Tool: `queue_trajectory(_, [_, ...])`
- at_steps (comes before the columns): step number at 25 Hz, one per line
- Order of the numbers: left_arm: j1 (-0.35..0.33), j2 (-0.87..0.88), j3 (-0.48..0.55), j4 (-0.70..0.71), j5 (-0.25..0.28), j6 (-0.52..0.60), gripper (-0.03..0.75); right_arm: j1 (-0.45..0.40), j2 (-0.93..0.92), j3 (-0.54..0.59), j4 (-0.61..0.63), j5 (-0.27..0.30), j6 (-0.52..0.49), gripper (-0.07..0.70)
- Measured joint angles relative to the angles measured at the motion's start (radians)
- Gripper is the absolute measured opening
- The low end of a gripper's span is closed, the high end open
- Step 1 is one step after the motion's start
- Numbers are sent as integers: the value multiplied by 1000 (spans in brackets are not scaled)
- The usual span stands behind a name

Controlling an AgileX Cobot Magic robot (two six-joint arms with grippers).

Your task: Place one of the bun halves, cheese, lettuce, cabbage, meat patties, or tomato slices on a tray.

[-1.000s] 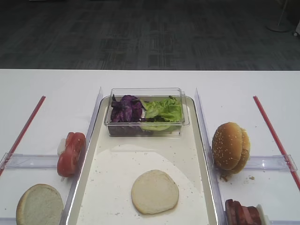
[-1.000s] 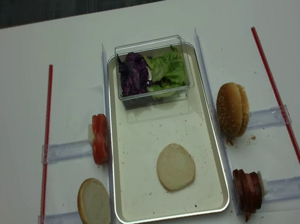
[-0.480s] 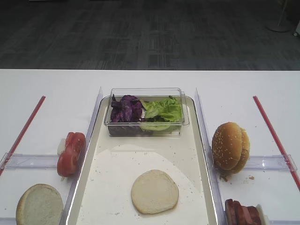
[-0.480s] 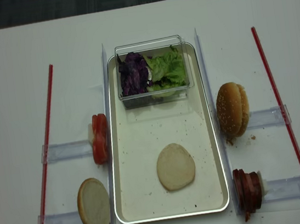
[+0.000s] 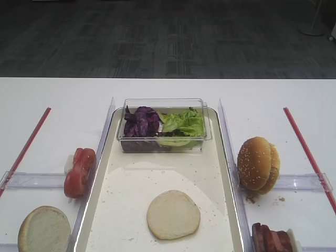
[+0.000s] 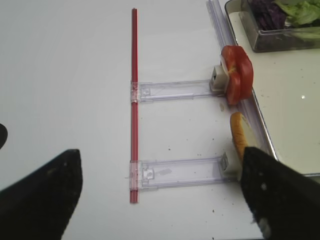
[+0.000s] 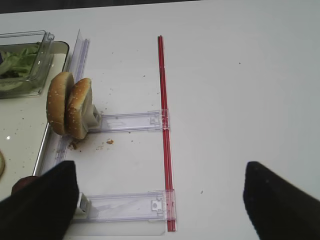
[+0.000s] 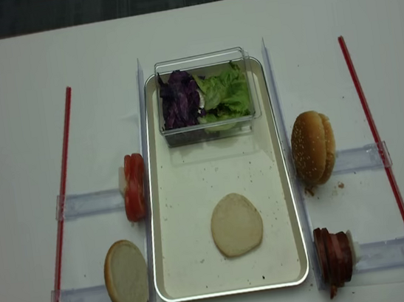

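A bun half (image 5: 173, 214) (image 8: 236, 225) lies flat on the cream floor of the silver-rimmed tray (image 8: 235, 290). Another bun half (image 8: 126, 276) (image 6: 239, 135) stands left of the tray, with the tomato slices (image 8: 134, 187) (image 6: 236, 74) behind it. The meat patties (image 8: 334, 256) sit at the tray's right front. Lettuce (image 5: 184, 123) and cabbage (image 5: 140, 121) fill a clear box. No cheese is visible. My left gripper (image 6: 160, 200) hovers open over the table left of the tray, holding nothing. My right gripper (image 7: 160, 200) hovers open on the right side, also holding nothing.
The clear plastic box (image 8: 201, 60) sits on the tray's far end. A sesame-seeded bun (image 8: 312, 147) (image 7: 67, 105) stands on edge right of the tray. Red strips (image 8: 63, 199) (image 8: 379, 150) and clear plastic holders (image 6: 175, 90) (image 7: 130, 121) lie on both sides.
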Motion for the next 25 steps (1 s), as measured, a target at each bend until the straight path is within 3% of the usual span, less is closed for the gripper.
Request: queue_trajectory(25, [0, 0, 0, 0, 0, -4, 596, 0, 0, 0, 0, 0, 0, 678])
